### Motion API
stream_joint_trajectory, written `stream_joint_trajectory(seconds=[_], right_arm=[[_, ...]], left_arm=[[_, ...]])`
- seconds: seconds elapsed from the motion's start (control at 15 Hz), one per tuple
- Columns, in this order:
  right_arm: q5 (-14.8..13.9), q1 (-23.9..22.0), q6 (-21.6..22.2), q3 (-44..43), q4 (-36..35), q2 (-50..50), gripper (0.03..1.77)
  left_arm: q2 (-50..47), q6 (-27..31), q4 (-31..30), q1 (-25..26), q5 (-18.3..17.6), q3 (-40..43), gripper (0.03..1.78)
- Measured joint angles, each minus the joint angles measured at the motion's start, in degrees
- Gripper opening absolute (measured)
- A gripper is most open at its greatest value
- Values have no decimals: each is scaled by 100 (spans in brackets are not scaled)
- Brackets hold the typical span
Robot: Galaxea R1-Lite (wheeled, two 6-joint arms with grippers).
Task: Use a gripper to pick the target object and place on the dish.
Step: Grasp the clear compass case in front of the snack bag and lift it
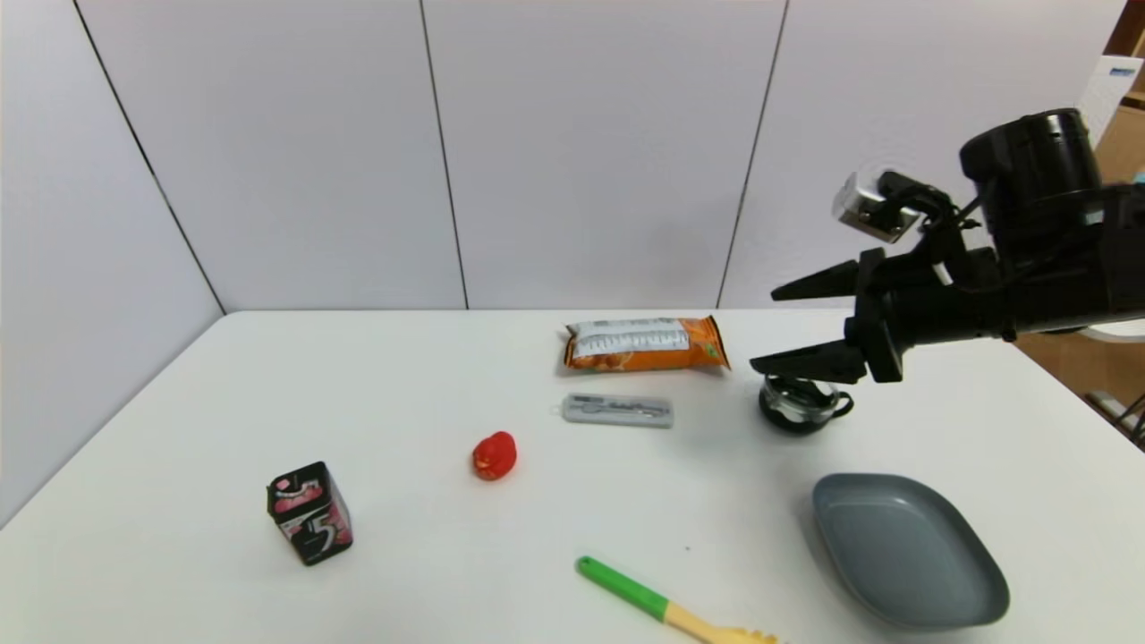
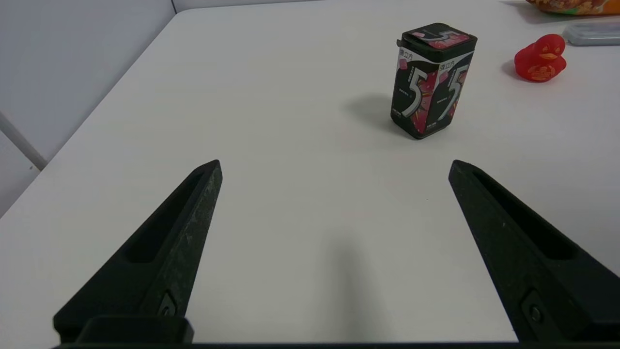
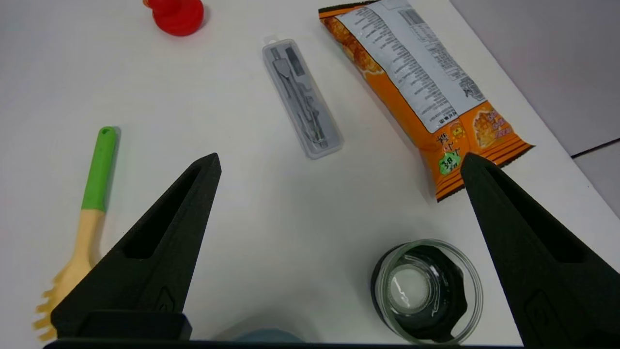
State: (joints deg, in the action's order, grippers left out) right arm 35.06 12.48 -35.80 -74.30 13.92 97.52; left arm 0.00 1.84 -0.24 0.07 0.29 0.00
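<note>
Black right arm [image 1: 1011, 291] aloft, jaws wide.

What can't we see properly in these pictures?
- Fork: head view, its tip is cut off by the bottom edge.
- Plate: right wrist view, mostly cut off by the bottom edge.
- Duck: right wrist view, the top edge cuts off its head.

Counter with scattered items
On the white counter [image 1: 402, 385], seen from its centre in the head view, a snack bag [image 1: 646, 345] is laid at twelve o'clock, a plastic case [image 1: 617, 410] just below it, a cup [image 1: 799, 404] at two, the dish [image 1: 908, 550] at four, a green-handled fork [image 1: 640, 593] at six, a black box [image 1: 310, 513] at eight, a red duck [image 1: 495, 455] at nine.
</note>
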Motion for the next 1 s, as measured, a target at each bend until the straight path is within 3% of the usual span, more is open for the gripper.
stream_joint_trajectory(seconds=[0.27, 0.6, 1.0], right_arm=[[-505, 344, -41, -699, 22, 722, 171], [-635, 617, -187, -1512, -6, 1645, 171], [-603, 711, -488, -1436, 134, 1994, 171]], left_arm=[[0, 0, 0, 0, 1, 0, 169], [0, -2, 0, 0, 1, 0, 169], [0, -2, 2, 0, 1, 0, 169]])
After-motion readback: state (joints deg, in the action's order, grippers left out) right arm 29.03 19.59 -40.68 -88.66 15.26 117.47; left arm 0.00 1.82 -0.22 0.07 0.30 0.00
